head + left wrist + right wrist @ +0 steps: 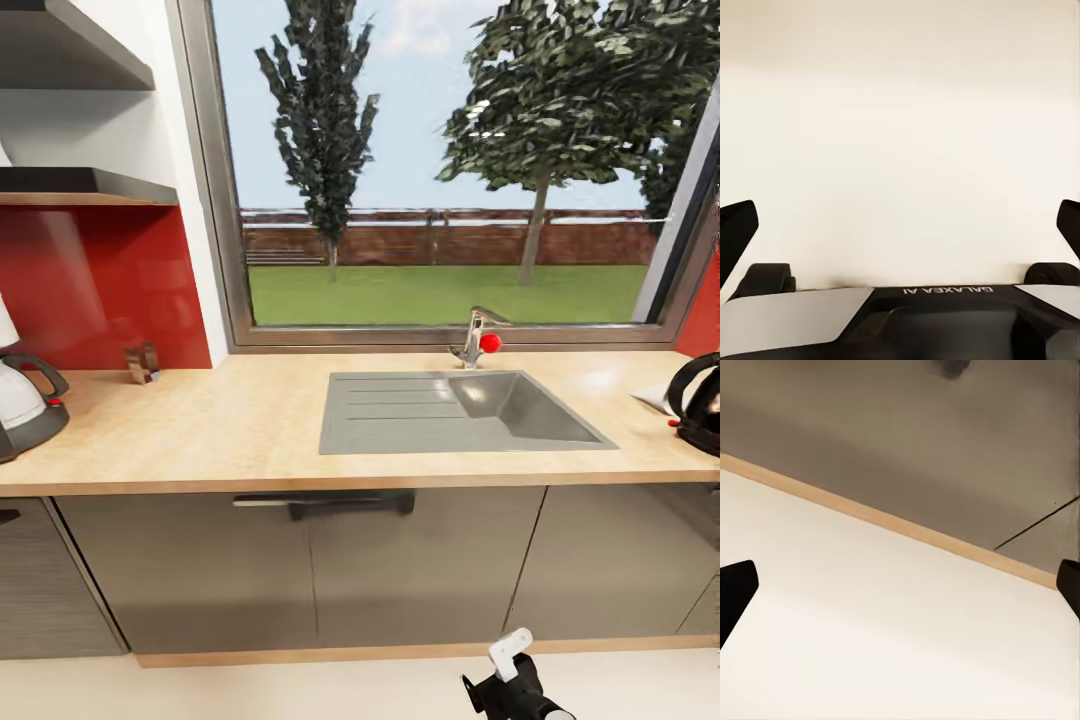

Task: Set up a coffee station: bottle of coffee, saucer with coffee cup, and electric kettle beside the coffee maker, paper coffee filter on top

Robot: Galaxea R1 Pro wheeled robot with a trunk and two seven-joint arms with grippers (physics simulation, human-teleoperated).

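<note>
We're facing the kitchen tabletop [250,420], light wood grain running the full width, dark grey cabinet fronts [300,580] beneath it. Dead centre sits the grey sink [455,410] with its tap [475,335] and a red knob, a big window [440,170] behind showing trees and grass. Off at the far right edge of the head view, the electric kettle [700,400] stands on the tabletop, black loop handle showing, partly cut by the frame, with something white just beside it that we can't make out. At the far left edge, a white and dark appliance [25,405] stands on the same surface, and a small metal object [143,363] stands near the red backsplash [90,280]. Above that, the kitchen shelf [85,187] juts from the wall, with another dark board [70,45] higher up.

Our right claw [900,592] hangs low over the pale floor [300,690] near the cabinet plinth, fingers spread wide, nothing between them. Our left claw [900,232] is likewise wide apart, empty, facing a plain cream surface.
</note>
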